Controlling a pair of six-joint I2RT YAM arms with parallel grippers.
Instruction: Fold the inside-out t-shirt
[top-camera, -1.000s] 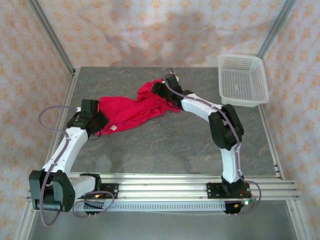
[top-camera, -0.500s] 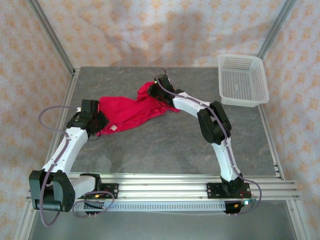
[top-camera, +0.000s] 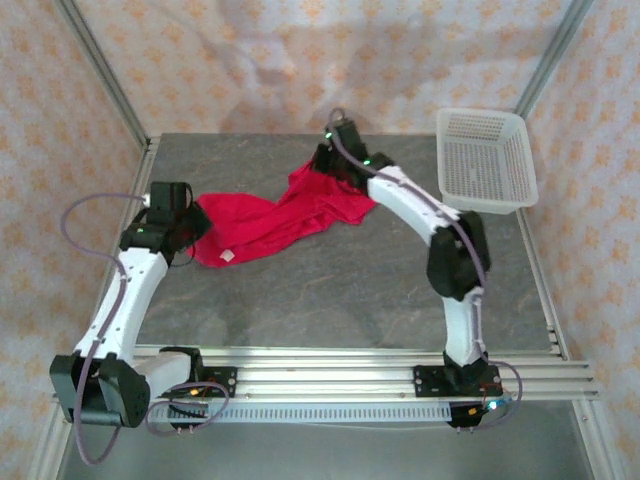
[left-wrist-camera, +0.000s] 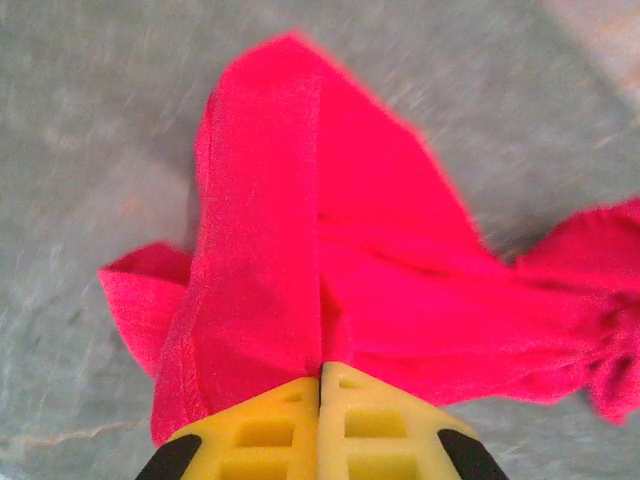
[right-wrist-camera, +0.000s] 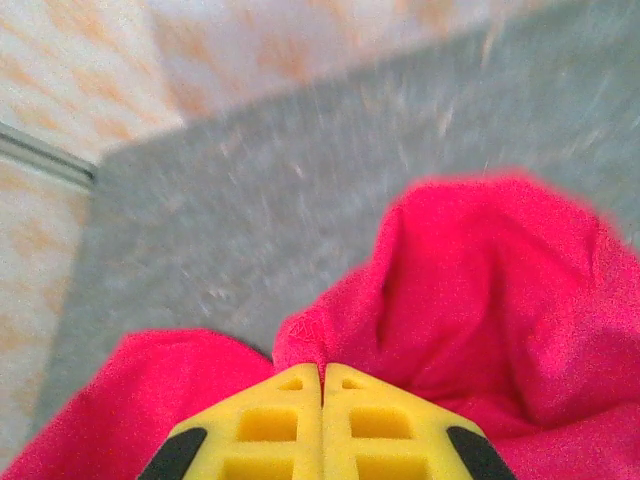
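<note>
The inside-out t-shirt (top-camera: 270, 220) is a bright red bundle stretched across the grey table, with a small white tag (top-camera: 227, 256) near its lower left. My left gripper (top-camera: 192, 222) holds its left end, yellow jaws shut on a fold of red cloth (left-wrist-camera: 270, 300). At the shirt's far right end my right gripper (top-camera: 325, 165) has its yellow jaws shut on a bunched edge of the cloth (right-wrist-camera: 320, 340). The shirt hangs between the two grippers, partly lifted at both ends.
A white mesh basket (top-camera: 485, 160) stands at the back right corner of the table (top-camera: 340, 290). Patterned curtain walls and metal frame posts close in the back and sides. Bare table lies in front of the shirt.
My right gripper has shut on the shirt's right end and pulled it back and up. The left gripper has lifted its end higher.
</note>
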